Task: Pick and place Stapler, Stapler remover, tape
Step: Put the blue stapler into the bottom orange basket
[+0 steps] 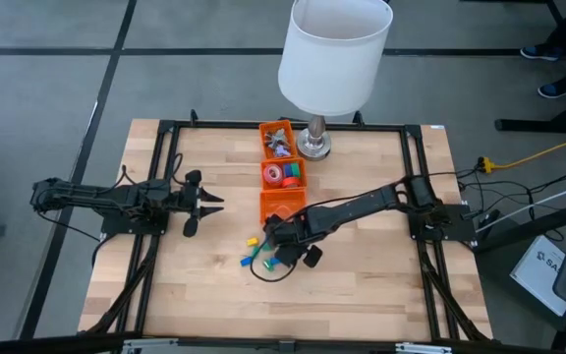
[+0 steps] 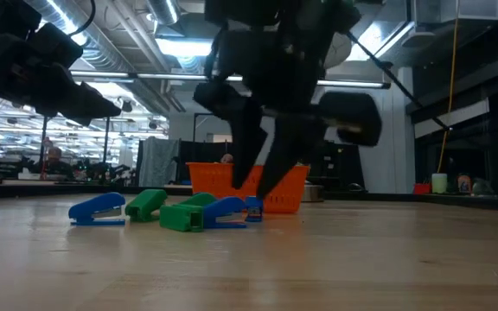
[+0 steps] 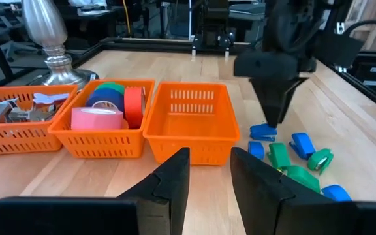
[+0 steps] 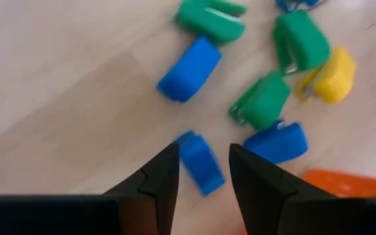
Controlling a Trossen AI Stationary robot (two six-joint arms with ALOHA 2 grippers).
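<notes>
Judging from what you can see, 2 of the 3 sorts look settled: the farthest orange plastic basket (image 3: 15,127) by the silver lamp base (image 3: 52,62) holds grey metal staple removers (image 3: 12,108), and the middle orange basket (image 3: 100,137) holds the pink, blue, green and red rolls of tape (image 3: 106,108). The nearest orange basket (image 3: 191,124) is bare inside, so the stapler sort looks barely begun.

Your small plastic staplers (image 1: 263,254), blue, green and 1 yellow, lie loose on the wooden worktop (image 1: 362,285) just beside that bare basket. The right gripper (image 4: 204,171) hangs low over them, its fingers parted either side of a blue stapler (image 4: 200,163). They do not look clamped on it yet, and you cannot tell whether they touch it. The left gripper (image 3: 209,175) waits well apart on the left of the worktop, aimed at the baskets, its fingers spread open with nothing between them.

The left wrist view and the high view both let you look into all 3 baskets. The high view gives you the row and both arms, and also what fills the baskets. The right wrist view alone shows the stapler between the fingers, and the low view shows the pile resting flat in front of the basket.
</notes>
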